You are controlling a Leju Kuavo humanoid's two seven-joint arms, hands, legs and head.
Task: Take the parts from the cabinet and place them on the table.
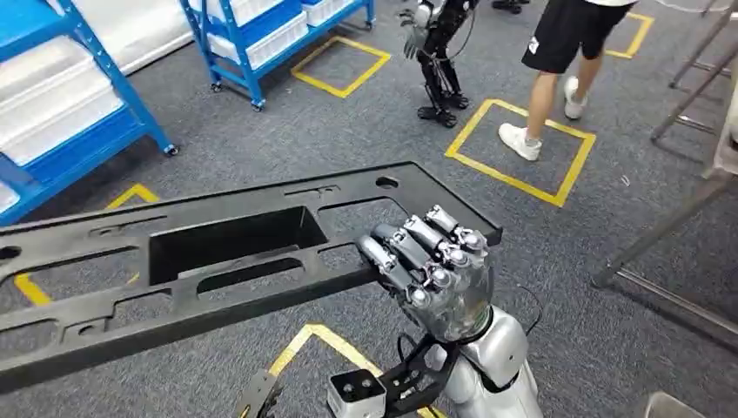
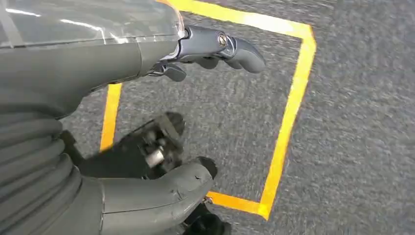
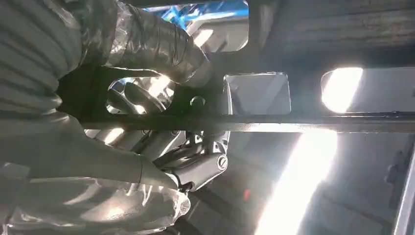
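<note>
The robot's right hand (image 1: 435,270) grips a long black plastic panel (image 1: 209,261) by its near edge, fingers (image 1: 409,248) curled over the top, the thumb (image 3: 161,44) pressed against the underside. The panel is held level in the air above the grey carpet (image 1: 365,131) and its yellow tape squares (image 1: 520,139), reaching away to the robot's left. The left hand (image 2: 147,58) hangs over the floor holding nothing, fingers loosely apart. Blue shelving (image 1: 78,96) stands behind; a person (image 1: 566,61) walks past.

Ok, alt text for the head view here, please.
The robot's right hand grips a long black plastic panel held level above grey carpet marked with yellow tape squares. Blue shelving carts and a person's legs stand beyond.
</note>
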